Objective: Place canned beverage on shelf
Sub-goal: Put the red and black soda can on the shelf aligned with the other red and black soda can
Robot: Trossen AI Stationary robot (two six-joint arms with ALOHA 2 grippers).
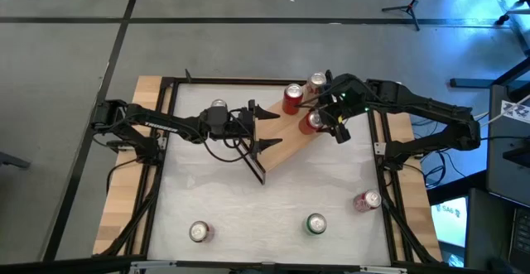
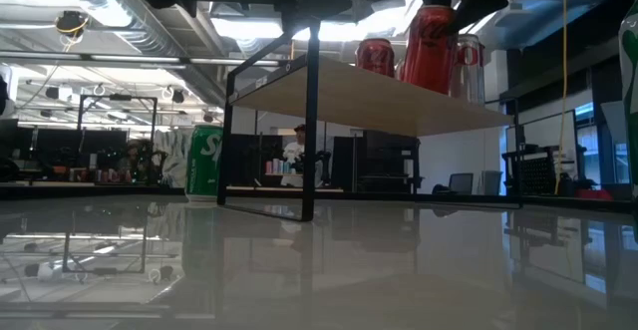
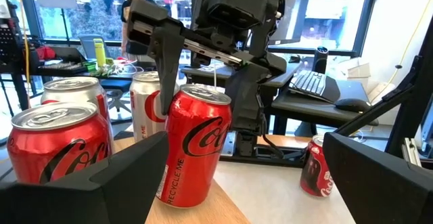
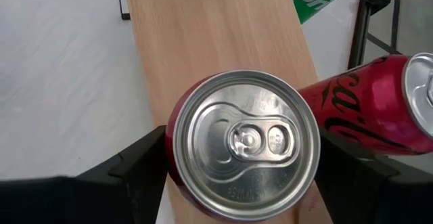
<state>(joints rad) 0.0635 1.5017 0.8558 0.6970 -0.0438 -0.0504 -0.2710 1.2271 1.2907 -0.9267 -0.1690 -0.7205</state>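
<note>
The shelf (image 1: 286,141), a light-wood plank on thin black frame ends, stands slantwise mid-table. A red can (image 1: 310,122) stands upright on the plank's far right part, with my right gripper (image 4: 243,176) shut around it from above. Beside it on the plank stand a red can (image 1: 292,98) and a silver-white can (image 1: 317,81). My left gripper (image 1: 272,130) hangs open and level over the plank's left part, pointing at the cans (image 3: 196,149), with nothing between its fingers. My right gripper has the red can's upper wall (image 4: 177,173), just below the rim, between its two fingers, one on each opposite side. The fingers (image 3: 166,61) slant down onto it from above and from the table's right. The can stays upright, its bottom on the shelf plank (image 2: 399,106).
A green can (image 2: 204,161) stands on the white tabletop behind the shelf's left end. Three more cans stand toward the near edge: (image 1: 199,232), (image 1: 316,223) and, at the right, (image 1: 366,201). Black rails and wooden strips border the tabletop (image 1: 207,191).
</note>
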